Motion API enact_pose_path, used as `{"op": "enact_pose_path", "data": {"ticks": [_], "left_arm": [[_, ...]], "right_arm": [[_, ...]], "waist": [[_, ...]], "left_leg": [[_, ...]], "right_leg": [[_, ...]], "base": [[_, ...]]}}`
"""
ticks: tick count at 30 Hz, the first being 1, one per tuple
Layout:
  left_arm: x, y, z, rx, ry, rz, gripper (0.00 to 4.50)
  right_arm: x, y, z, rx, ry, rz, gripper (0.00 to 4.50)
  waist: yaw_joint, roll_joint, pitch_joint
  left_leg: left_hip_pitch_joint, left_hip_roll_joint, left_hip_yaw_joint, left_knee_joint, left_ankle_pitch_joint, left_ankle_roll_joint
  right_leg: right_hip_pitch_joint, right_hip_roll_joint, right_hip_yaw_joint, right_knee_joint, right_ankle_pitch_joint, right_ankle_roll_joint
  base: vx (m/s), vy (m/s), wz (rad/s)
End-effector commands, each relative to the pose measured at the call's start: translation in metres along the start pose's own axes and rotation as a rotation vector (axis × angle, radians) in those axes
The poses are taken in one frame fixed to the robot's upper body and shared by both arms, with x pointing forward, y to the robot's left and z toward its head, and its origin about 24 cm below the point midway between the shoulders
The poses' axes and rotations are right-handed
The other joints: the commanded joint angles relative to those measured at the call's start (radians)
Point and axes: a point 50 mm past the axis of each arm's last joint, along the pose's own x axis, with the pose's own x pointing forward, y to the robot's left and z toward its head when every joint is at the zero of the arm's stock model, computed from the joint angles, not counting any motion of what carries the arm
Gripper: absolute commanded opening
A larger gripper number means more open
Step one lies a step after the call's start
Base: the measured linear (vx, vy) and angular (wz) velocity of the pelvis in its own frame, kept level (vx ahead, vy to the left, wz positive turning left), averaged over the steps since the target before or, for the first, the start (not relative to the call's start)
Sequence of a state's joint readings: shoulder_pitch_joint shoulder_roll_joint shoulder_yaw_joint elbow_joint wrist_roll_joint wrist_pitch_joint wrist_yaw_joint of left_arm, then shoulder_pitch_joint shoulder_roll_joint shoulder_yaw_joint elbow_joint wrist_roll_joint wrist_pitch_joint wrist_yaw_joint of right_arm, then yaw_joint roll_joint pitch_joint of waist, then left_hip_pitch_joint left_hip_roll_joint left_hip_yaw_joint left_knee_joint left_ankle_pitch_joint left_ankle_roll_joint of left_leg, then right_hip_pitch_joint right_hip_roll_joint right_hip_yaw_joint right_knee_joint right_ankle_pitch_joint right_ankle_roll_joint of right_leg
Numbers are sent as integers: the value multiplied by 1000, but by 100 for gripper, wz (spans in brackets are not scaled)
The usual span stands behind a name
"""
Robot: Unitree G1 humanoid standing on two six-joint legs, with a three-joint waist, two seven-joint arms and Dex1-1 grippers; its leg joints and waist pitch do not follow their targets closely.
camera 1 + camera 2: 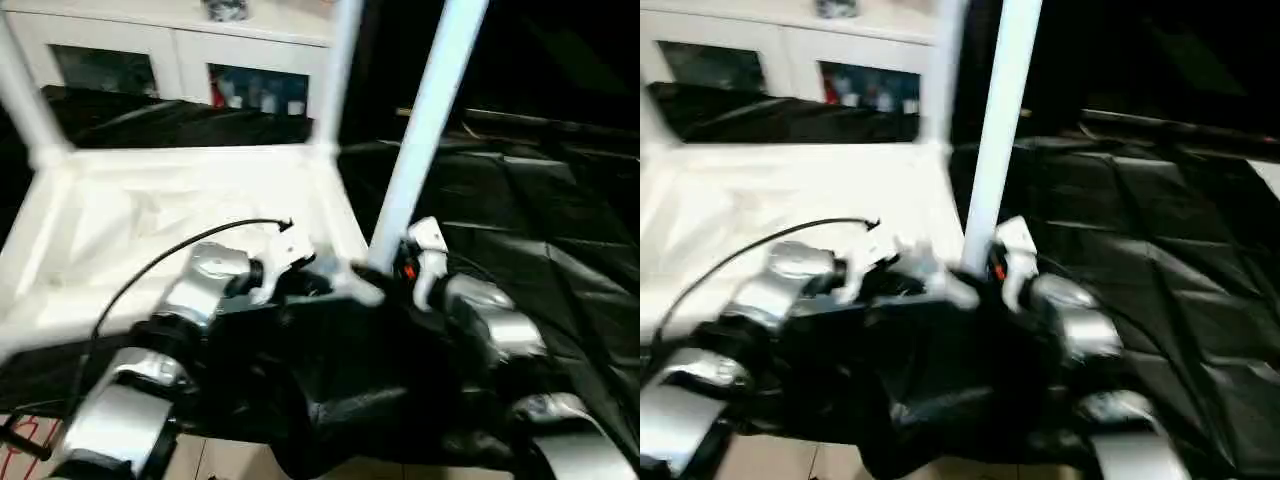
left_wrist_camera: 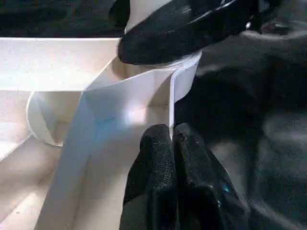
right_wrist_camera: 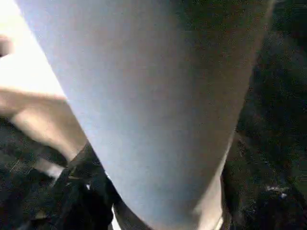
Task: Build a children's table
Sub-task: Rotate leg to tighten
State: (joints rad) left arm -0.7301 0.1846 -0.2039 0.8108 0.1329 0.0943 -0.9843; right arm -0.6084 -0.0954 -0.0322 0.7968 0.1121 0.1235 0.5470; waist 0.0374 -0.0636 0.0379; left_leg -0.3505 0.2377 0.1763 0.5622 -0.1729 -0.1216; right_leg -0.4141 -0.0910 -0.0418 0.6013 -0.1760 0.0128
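Your left pincer (image 2: 171,143) was pressed together against the white tabletop (image 1: 150,220) rim, just below the corner socket. Your right pincer (image 1: 385,275) reached in opposite, wrapped around the upright leg (image 1: 425,130) standing there.

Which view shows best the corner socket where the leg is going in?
The left wrist view: the corner socket is close, with the leg's foot at it. The eye views hide it behind grippers; the right wrist view shows the leg's tube.
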Motion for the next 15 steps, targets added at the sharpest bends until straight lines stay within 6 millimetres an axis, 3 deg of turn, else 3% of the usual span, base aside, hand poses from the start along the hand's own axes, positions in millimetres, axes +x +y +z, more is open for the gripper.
{"op": "enact_pose_path", "data": {"ticks": [1,7,8,11,15], "left_arm": [[25,-16,22,10,-65,-51,0],[38,-26,33,2,-94,-48,0],[38,-26,33,6,-94,-50,0],[37,-25,32,11,-88,-47,0],[29,-23,27,35,-81,-83,0]], "right_arm": [[10,14,-27,35,129,-69,258],[21,26,-23,38,96,-93,258],[23,28,-20,56,76,-61,293],[24,28,-17,54,61,-52,331],[19,28,-8,-14,11,89,333]], "waist": [[2,12,-52],[0,13,-56],[0,12,-55],[-1,12,-54],[0,12,-57]], "left_leg": [[-1,-15,15,-64,-271,0],[-2,-17,17,-61,-246,15],[-4,-17,17,-61,-249,22],[-3,-16,17,-62,-256,26],[-4,-16,18,-59,-248,38]], "right_leg": [[42,-24,23,-75,-268,-193],[48,-21,23,-70,-182,-214],[49,-20,22,-70,-177,-216],[48,-21,22,-71,-185,-220],[52,-21,22,-67,-151,-230]], "base": [[0,0,0],[0,0,0],[0,0,0],[0,0,0],[0,0,0]]}}
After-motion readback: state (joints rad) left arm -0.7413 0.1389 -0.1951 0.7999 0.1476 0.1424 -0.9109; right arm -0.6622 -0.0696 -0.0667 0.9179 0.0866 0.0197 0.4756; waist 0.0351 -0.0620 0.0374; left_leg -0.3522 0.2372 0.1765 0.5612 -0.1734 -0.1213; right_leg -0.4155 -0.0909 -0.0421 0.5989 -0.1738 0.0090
